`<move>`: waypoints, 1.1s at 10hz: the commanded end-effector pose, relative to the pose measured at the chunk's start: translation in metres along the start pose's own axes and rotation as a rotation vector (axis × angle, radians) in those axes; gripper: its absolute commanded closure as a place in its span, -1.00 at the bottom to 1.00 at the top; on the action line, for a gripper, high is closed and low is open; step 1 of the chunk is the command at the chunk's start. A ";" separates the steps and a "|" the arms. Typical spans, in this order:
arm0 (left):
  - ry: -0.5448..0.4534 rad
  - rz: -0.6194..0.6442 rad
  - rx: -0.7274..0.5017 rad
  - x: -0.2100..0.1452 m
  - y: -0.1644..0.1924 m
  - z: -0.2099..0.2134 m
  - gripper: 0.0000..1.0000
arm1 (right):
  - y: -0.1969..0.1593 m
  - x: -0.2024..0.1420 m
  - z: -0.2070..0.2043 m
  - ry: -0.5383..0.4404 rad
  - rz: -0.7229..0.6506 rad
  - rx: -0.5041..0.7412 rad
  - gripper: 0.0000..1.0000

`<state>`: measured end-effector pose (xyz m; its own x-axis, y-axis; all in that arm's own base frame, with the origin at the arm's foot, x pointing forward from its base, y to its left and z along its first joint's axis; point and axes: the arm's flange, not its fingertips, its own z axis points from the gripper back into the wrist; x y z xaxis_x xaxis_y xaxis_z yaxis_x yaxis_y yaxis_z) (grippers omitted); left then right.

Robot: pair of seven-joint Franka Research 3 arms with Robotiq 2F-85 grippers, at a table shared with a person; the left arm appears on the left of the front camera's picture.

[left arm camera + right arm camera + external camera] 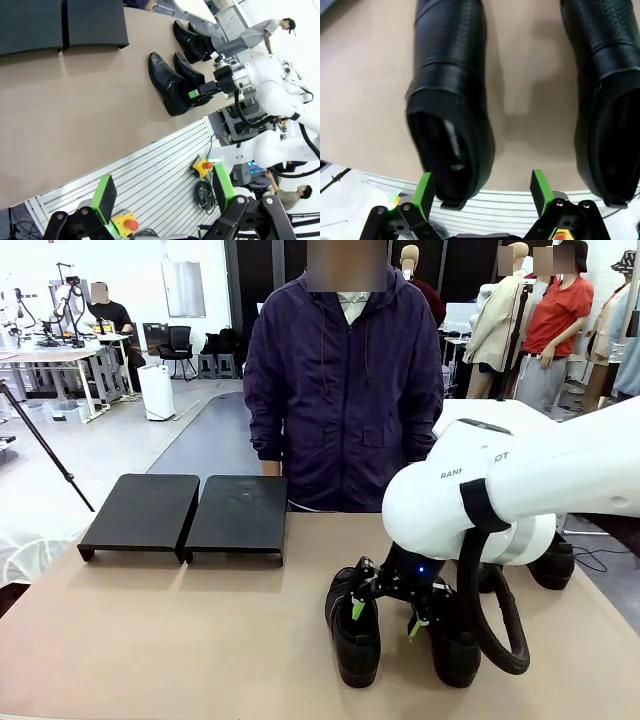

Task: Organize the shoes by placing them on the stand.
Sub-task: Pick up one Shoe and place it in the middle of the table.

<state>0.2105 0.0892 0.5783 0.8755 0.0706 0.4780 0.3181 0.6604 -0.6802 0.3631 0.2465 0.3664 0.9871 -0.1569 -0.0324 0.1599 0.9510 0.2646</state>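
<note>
Front: the right gripper (386,618) hangs wide open over the heel of a shoe (355,640), well right of the bare stand (185,515), likely lining up a grasp.
Left wrist: the left gripper (162,196), also wide, idles far from the stand.
Right wrist: that heel lies between the pads (538,186), ungripped.

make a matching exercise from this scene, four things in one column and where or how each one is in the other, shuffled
Things
1. stand
2. right gripper
3. left gripper
4. person

Place or state
a. open, at the heel of a shoe
b. stands at the far side of the table
c. open, off the table, beyond its near edge
d. far left on the table, no shoes on it

Pairs: 1-d, 2-a, 3-c, 4-b
</note>
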 end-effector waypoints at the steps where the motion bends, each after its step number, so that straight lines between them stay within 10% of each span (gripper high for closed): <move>1: -0.007 -0.015 -0.021 -0.002 -0.001 -0.002 -1.00 | 0.008 0.013 -0.008 -0.001 -0.047 -0.022 -1.00; 11: -0.007 -0.015 -0.021 -0.002 -0.001 -0.002 -1.00 | 0.003 0.028 -0.034 0.027 -0.028 0.033 -1.00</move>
<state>0.2106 0.0893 0.5783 0.8755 0.0703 0.4780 0.3184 0.6602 -0.6802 0.3932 0.2528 0.3298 0.9848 -0.1622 -0.0614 0.1733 0.9343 0.3115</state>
